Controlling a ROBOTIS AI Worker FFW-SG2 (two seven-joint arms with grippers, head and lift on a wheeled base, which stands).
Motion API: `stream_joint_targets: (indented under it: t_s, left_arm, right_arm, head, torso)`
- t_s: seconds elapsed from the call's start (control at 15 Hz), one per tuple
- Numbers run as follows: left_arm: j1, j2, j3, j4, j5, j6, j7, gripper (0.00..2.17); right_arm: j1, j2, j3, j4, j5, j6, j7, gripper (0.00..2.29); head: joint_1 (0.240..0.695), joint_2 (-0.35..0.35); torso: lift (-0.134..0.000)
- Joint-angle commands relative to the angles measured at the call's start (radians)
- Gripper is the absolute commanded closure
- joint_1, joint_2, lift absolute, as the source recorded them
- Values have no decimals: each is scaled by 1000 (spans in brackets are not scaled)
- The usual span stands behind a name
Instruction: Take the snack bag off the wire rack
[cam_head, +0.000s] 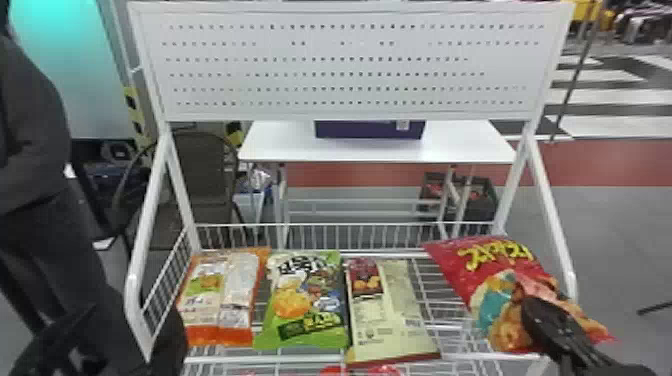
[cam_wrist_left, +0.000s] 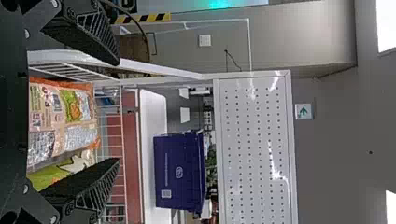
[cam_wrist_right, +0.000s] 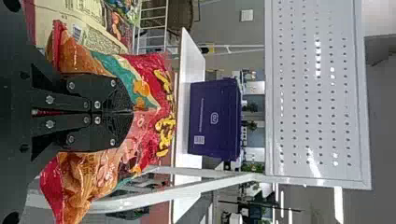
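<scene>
The red snack bag is tilted over the right end of the wire rack, with my right gripper shut on its lower part. Whether it touches the wires, I cannot tell. In the right wrist view, the two black fingers of the right gripper meet on the crinkled red bag, which bulges out on both sides. My left gripper is at the rack's front left corner. The left wrist view shows this gripper open, holding nothing, with an orange bag beyond its fingers.
On the rack lie an orange bag, a green bag and a pale yellow bag. White posts flank both ends, below a perforated panel. Behind stands a white table with a dark blue box.
</scene>
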Motion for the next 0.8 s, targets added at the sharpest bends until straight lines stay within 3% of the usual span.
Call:
stream_joint_targets:
  t_s: [0.0,0.4,0.73]
  left_arm:
    - [-4,7,12,10,16,-1,1,164]
    - [-18,11,23,16,32,-1,2,164]
    - [-12,11,57,17,95,-16,7,164]
  right_arm:
    - [106,-19,-49,-30,-3,-73,-1,2155]
    - [232,-28,-142,-78,-30,-156,-10,2155]
    - [252,-21,-162,-109,-52,-180,-4,2155]
  head:
    - [499,0]
    - [499,0]
    - [499,0]
  torso:
    - [0]
    - [0]
    - [0]
